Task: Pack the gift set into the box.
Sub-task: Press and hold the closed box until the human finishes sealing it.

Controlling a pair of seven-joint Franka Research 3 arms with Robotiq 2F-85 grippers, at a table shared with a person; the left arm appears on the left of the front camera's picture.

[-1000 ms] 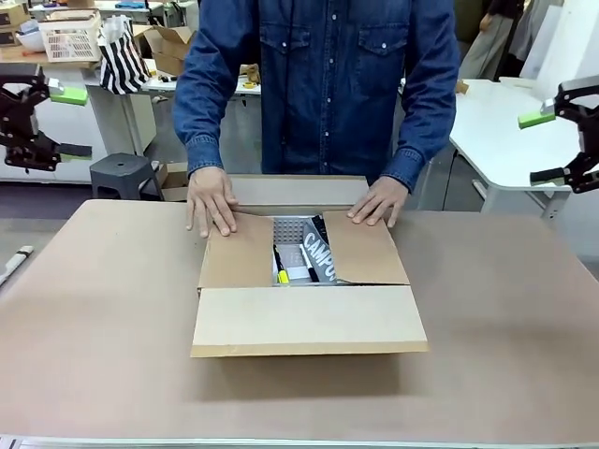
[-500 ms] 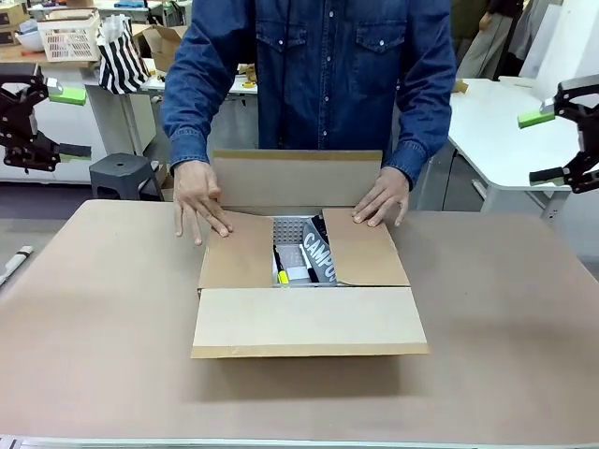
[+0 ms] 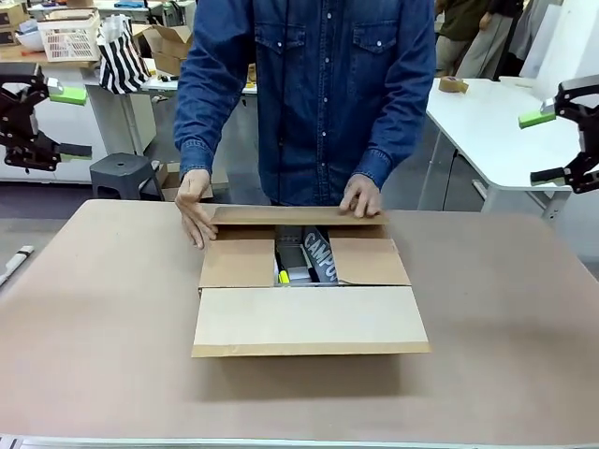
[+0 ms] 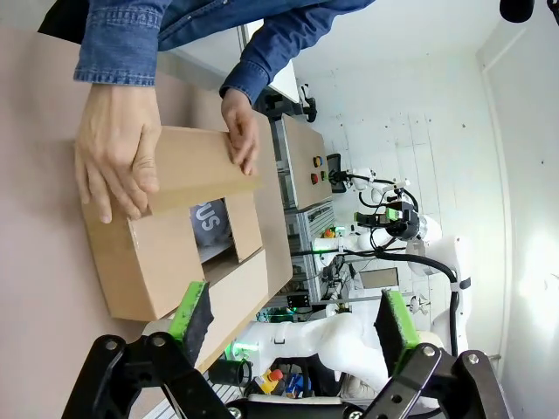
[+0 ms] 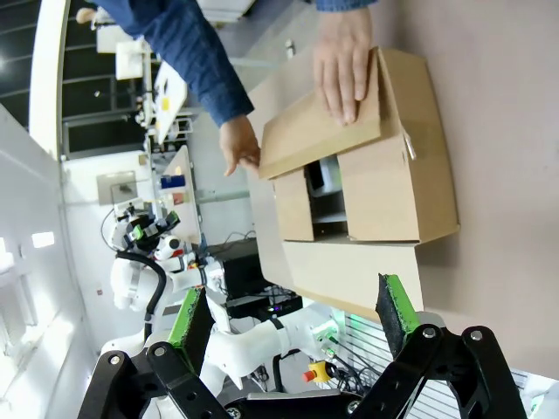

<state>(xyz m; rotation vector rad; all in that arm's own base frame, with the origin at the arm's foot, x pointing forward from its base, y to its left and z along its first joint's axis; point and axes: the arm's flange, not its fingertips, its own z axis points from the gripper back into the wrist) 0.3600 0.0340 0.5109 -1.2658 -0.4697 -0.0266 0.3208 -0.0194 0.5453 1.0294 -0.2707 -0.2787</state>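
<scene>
Matte tabletop [image 3: 94,318], corrugated rectangular box [image 3: 309,320]

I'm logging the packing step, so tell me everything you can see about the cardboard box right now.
The box is a plain brown corrugated carton sitting flat mid-table. Its near flap is folded outward and two side flaps are folded in. The far flap is partly lowered under the person's hands, one near each end. A gap in the middle shows grey printed packaging and a yellow-tipped pen inside. Both grippers are open and well clear of it.

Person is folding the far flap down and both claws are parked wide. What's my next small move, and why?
Probably hold both arms still: the person's hands are pressing the far flap of the box down, and the left claw and right claw hang open, off the table's sides.
</scene>
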